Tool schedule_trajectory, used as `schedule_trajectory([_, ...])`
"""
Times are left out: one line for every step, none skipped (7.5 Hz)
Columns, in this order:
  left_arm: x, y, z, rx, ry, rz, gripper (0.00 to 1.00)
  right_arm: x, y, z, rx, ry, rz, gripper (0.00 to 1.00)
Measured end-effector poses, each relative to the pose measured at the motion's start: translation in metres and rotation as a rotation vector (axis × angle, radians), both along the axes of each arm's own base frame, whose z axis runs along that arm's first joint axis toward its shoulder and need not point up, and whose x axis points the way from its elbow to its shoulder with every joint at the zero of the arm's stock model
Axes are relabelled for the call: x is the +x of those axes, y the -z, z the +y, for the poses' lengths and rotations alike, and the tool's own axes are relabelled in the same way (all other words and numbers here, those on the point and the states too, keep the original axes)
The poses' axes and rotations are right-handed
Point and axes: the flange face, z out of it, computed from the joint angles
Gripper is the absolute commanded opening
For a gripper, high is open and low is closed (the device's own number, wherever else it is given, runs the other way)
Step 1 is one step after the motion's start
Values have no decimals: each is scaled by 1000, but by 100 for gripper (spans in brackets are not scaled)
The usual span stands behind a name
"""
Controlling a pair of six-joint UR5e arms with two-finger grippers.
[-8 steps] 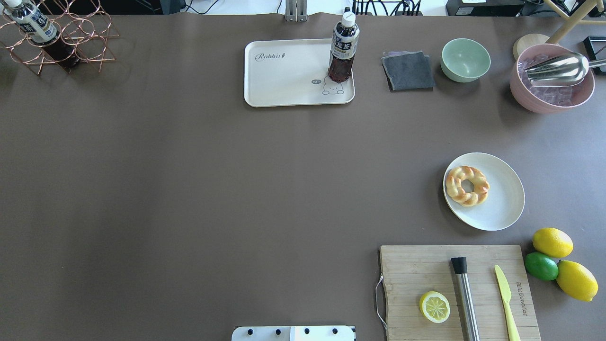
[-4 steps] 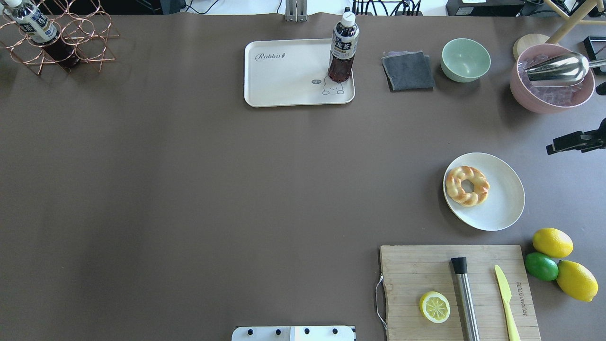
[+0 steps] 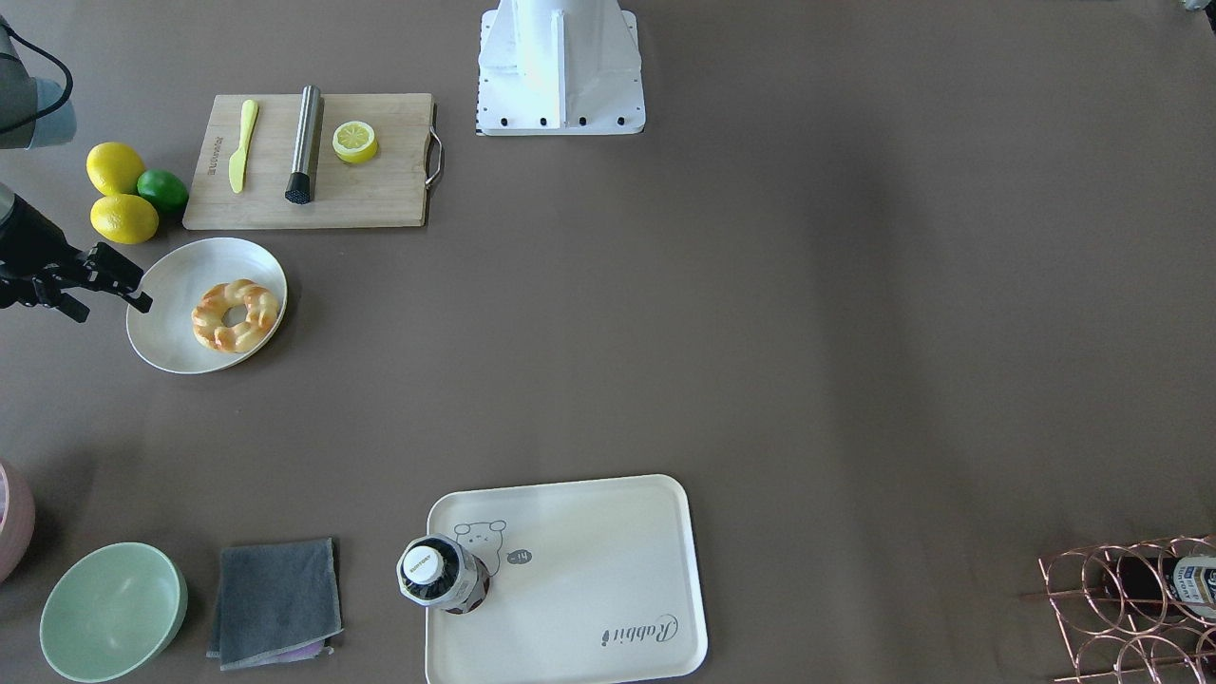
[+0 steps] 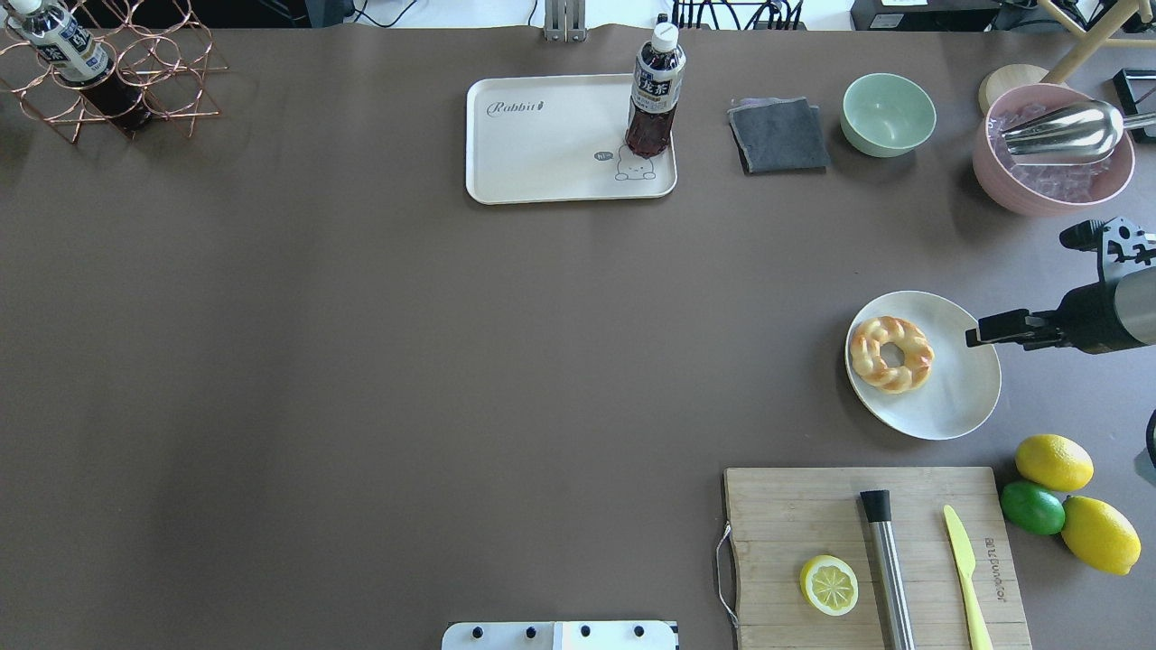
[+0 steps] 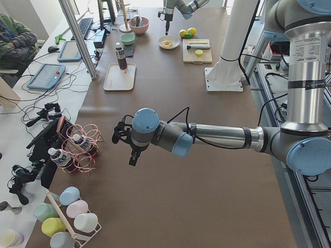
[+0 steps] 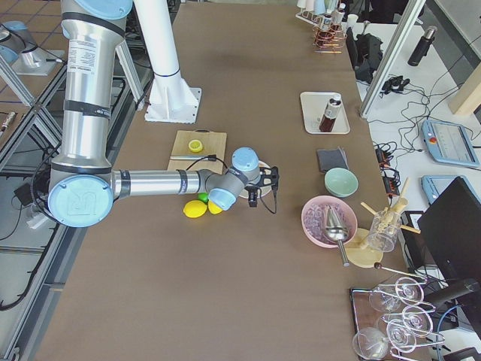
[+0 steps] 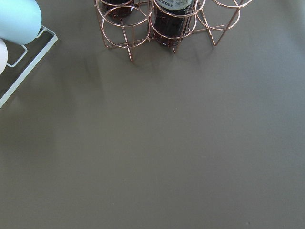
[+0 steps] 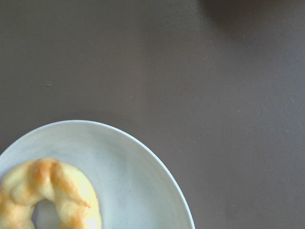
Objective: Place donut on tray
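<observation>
The donut [image 4: 891, 354], a golden braided ring, lies on the left part of a round white plate [image 4: 957, 397]. It also shows in the front view [image 3: 236, 314] and in the right wrist view [image 8: 47, 195]. The cream tray [image 4: 551, 153] with the bear drawing lies at the far middle of the table, also in the front view [image 3: 608, 551]. My right gripper [image 4: 974, 336] is open and empty, above the plate's right rim, right of the donut. My left gripper [image 5: 126, 142] hovers near the copper rack; I cannot tell whether it is open or shut.
A dark tea bottle [image 4: 654, 95] stands on the tray's right corner. Right of it are a grey cloth [image 4: 778, 135], a green bowl [image 4: 889, 114] and a pink bowl with a scoop [image 4: 1052, 149]. Near me are a cutting board [image 4: 813, 515] with a lemon half, and lemons and a lime [image 4: 1057, 496].
My right arm has come in from the right edge and moved left and nearer, from beside the pink bowl to the plate's right rim. The donut and tray have not moved.
</observation>
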Motion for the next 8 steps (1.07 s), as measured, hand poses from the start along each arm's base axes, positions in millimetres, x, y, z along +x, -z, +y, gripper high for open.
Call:
schedule_trajectory([0,1,0,4,0,0,99,-12,-3,10,-13,-11,2,74])
schedule_trajectory([0,1,0,5,1,0,99,-14,-10,21,-20,-16,9,58])
schedule_trajectory([0,1,0,6,1,0,99,-12,-16,28,-22,-18,13,31])
schedule_trajectory([0,1,0,7,1,-1,99,-10,-20,32,-24,-20,16,0])
schedule_trajectory([0,2,0,8,1,-1,99,-9,-21,34,-31,-25,16,0])
schedule_trajectory([0,3,0,10,1,-1,99,-9,-20,33,-47,-39,11,0])
schedule_trajectory([0,4,0,12,1,-1,99,-10,-19,32,-56,-52,10,0])
schedule_trajectory([0,4,0,13,1,0,99,-12,-17,30,-57,-58,6,0])
